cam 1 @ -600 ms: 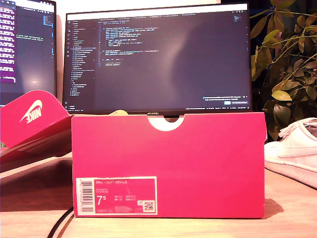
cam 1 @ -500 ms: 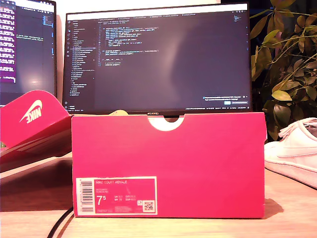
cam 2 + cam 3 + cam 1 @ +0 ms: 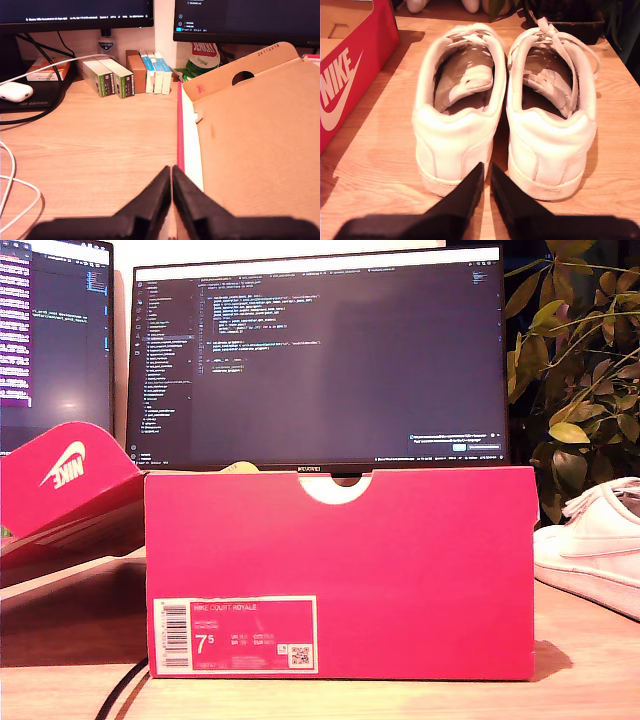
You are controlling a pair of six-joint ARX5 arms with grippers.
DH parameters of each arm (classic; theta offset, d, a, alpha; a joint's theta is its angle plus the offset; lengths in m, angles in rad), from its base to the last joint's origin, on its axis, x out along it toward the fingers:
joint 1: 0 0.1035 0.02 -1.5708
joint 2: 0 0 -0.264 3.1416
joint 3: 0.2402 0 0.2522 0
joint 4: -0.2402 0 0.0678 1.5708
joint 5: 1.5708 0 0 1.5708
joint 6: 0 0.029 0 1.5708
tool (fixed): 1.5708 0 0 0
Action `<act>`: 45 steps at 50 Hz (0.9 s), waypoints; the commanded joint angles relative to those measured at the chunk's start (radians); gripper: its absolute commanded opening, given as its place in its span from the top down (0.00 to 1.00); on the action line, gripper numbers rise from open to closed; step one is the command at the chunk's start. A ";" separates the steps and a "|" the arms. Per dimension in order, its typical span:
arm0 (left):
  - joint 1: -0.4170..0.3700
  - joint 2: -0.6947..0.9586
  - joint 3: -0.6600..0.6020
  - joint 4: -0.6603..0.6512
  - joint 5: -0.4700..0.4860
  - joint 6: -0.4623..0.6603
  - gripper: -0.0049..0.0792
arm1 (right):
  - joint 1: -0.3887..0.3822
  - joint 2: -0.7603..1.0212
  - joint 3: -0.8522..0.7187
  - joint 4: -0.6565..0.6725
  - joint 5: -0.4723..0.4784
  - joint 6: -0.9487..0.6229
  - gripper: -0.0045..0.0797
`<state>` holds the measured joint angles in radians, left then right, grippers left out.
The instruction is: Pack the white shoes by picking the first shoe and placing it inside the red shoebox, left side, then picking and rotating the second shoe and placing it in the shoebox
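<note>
The red shoebox (image 3: 340,570) stands in the middle of the exterior view, its size label and half-round notch facing the camera. One of the white shoes (image 3: 598,545) pokes in at that view's right edge. In the second wrist view both white shoes, one (image 3: 457,107) beside the other (image 3: 552,107), stand side by side with their heels toward my second gripper (image 3: 486,169). That gripper is shut and empty, just short of the heels. The shoebox's swoosh side (image 3: 350,80) lies beside them. My first gripper (image 3: 171,171) is shut, empty, above the red-edged brown cardboard (image 3: 260,140). Neither gripper shows in the exterior view.
The red lid (image 3: 65,480) with a white swoosh leans at the exterior view's left. Two monitors (image 3: 320,355) stand behind the box and a plant (image 3: 575,370) at that view's right. Small boxes (image 3: 125,75) and white cables (image 3: 12,195) lie on the wooden desk, and a white earbuds case on a black surface.
</note>
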<state>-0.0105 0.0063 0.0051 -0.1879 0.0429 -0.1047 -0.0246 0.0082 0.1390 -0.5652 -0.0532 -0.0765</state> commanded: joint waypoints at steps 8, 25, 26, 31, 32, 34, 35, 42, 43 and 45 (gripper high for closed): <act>0.002 -0.002 -0.031 -0.012 0.022 -0.043 0.96 | 0.000 -0.006 -0.015 0.050 -0.045 0.158 0.96; 0.001 -0.002 -0.029 0.082 0.139 -0.178 0.96 | 0.000 -0.006 -0.015 0.177 -0.042 0.270 0.96; 0.001 -0.002 -0.028 0.095 0.154 -0.196 0.96 | 0.000 -0.006 -0.015 0.182 -0.042 0.279 0.96; 0.001 -0.002 -0.006 0.113 0.225 -0.244 0.96 | 0.000 -0.006 -0.015 0.196 -0.050 0.355 0.96; 0.001 -0.002 0.002 0.110 0.244 -0.244 0.96 | 0.000 -0.006 -0.015 0.204 -0.050 0.355 0.96; 0.001 -0.002 0.017 0.101 0.276 -0.264 0.96 | 0.000 -0.006 -0.015 0.224 -0.050 0.406 0.96; 0.001 -0.002 0.026 0.096 0.293 -0.268 0.96 | 0.000 -0.006 -0.015 0.238 -0.051 0.420 0.96; 0.001 0.000 0.089 0.026 0.370 -0.330 0.96 | 0.000 -0.006 -0.015 0.371 -0.079 0.570 0.96; 0.001 0.000 0.100 0.010 0.394 -0.330 0.96 | 0.000 -0.006 -0.015 0.399 -0.081 0.595 0.96; 0.001 0.000 0.121 -0.009 0.426 -0.362 0.96 | 0.000 -0.006 -0.015 0.446 -0.090 0.635 0.96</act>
<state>-0.0105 0.0074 0.0875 -0.1921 0.4404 -0.4232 -0.0246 0.0082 0.1390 -0.1753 -0.1329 0.5205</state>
